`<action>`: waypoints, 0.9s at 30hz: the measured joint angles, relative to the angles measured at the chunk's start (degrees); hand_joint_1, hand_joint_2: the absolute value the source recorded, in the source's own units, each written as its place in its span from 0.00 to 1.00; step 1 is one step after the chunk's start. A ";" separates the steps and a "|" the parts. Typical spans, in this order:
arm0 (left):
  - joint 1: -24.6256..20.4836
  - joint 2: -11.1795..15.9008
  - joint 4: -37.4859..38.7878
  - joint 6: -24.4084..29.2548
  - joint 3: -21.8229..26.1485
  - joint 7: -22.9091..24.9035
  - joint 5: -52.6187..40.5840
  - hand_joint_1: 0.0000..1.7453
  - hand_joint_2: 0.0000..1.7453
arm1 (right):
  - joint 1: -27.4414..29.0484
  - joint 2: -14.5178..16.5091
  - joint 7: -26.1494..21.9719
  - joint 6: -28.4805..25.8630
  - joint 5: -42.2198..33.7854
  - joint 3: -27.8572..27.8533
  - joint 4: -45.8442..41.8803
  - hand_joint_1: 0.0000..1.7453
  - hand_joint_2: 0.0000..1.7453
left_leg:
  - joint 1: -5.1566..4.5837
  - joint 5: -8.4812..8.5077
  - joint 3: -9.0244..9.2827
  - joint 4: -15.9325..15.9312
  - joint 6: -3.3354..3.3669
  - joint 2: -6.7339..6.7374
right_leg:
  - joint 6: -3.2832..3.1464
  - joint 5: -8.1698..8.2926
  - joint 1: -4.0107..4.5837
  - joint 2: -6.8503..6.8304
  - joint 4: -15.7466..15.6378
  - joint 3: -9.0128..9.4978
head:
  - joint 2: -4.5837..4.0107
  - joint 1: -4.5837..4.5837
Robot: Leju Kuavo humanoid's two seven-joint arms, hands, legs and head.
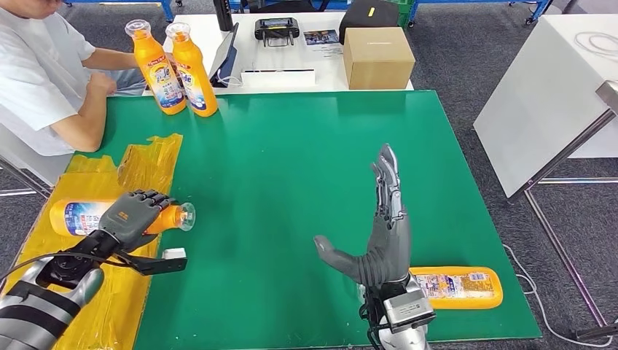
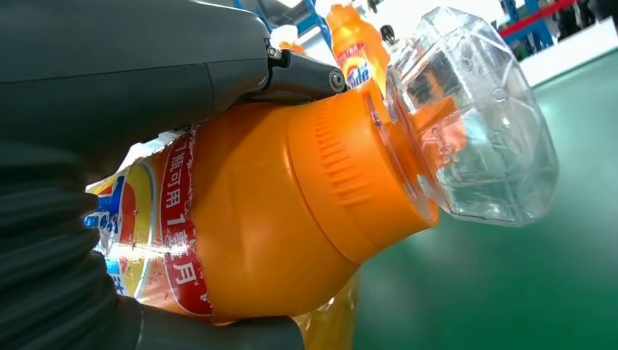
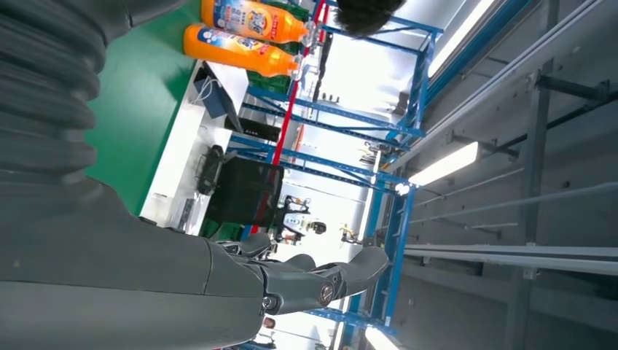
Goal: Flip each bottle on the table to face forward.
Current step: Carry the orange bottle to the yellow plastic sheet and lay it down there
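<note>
At the tabletop's [image 1: 291, 146] left edge, your left hand [image 1: 133, 215] is gripping the lying bottle [image 1: 76, 216] for flipping, while your right hand [image 1: 382, 233] is hovering open, empty.

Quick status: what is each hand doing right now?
Left hand: holding the lying orange plastic bottle with the clear cap.
Right hand: open, fingers extended, holding nothing.
</note>
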 joint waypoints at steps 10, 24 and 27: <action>1.27 1.77 2.09 0.75 -2.63 -3.37 5.91 1.00 1.00 | -0.73 -0.19 -0.02 1.37 -0.89 -0.01 0.09 0.00 1.00 | 0.00 0.00 0.00 0.00 0.00 -0.02 | 0.00 0.00 0.00 0.00 0.00 0.02 | 0.00 -0.01; 4.00 1.27 2.83 0.28 -4.81 -5.04 10.03 0.00 1.00 | -2.44 -0.20 0.18 2.55 -1.69 0.20 1.60 0.00 1.00 | 0.00 0.00 0.00 0.00 0.00 -0.03 | 0.00 0.00 0.00 -0.01 0.00 0.04 | 0.00 -0.01; 4.05 0.89 3.02 0.96 -4.81 -4.50 10.10 0.00 1.00 | -2.55 -0.20 0.27 2.56 -1.69 0.21 1.80 0.00 1.00 | -0.01 0.00 0.00 0.00 0.00 -0.04 | 0.00 0.00 0.00 -0.03 0.00 0.04 | 0.00 -0.02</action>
